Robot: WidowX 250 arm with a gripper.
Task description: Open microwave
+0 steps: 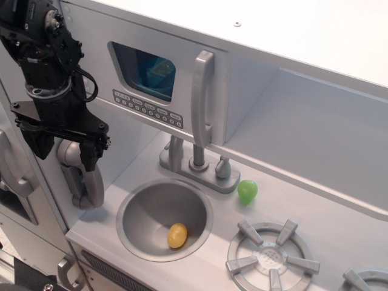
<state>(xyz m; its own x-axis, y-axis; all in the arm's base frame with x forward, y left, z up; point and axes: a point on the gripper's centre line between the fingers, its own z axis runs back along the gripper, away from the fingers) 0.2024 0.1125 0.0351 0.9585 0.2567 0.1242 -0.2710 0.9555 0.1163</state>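
Observation:
The microwave [151, 76] is a light grey cabinet at the upper middle, with a rounded dark window, a row of small buttons [147, 109] below it and a long vertical grey handle [202, 100] on its right side. Its door looks shut, flush with the cabinet front. My black gripper [63, 150] hangs at the left, below and left of the microwave, well apart from the handle. Its two fingers [90, 154] point down and are spread open with nothing between them.
A grey phone handset [85, 185] hangs just behind the gripper. Below the microwave stand a faucet [195, 162] and a round sink [136, 212] holding a yellow piece [177, 235]. A green piece [247, 191] lies on the counter by a burner [270, 254].

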